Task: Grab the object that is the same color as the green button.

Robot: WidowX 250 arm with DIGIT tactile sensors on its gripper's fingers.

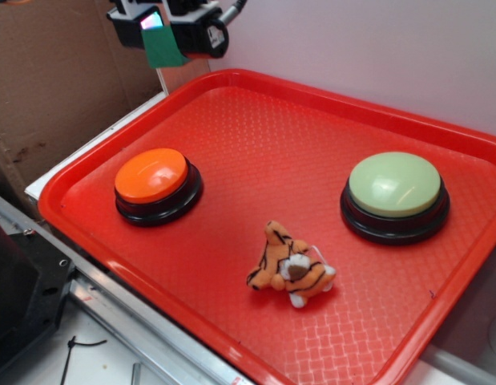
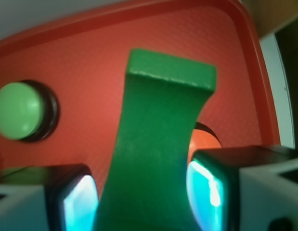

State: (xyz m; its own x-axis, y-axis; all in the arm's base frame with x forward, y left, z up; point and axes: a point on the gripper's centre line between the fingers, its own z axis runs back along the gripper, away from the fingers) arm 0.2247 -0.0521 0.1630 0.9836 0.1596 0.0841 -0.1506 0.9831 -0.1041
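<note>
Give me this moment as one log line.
gripper: shut on green block | height: lifted above red tray | green button, orange button, plush tiger: on tray

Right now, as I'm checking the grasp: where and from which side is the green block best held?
By its narrower middle, from the two long sides, as the hand has it now: the green block sits between the pads, wider end sticking out. That flared end probably helps stop slipping.

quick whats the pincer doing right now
Pincer: closed on the green block, held up in the air above the red tray.
</note>
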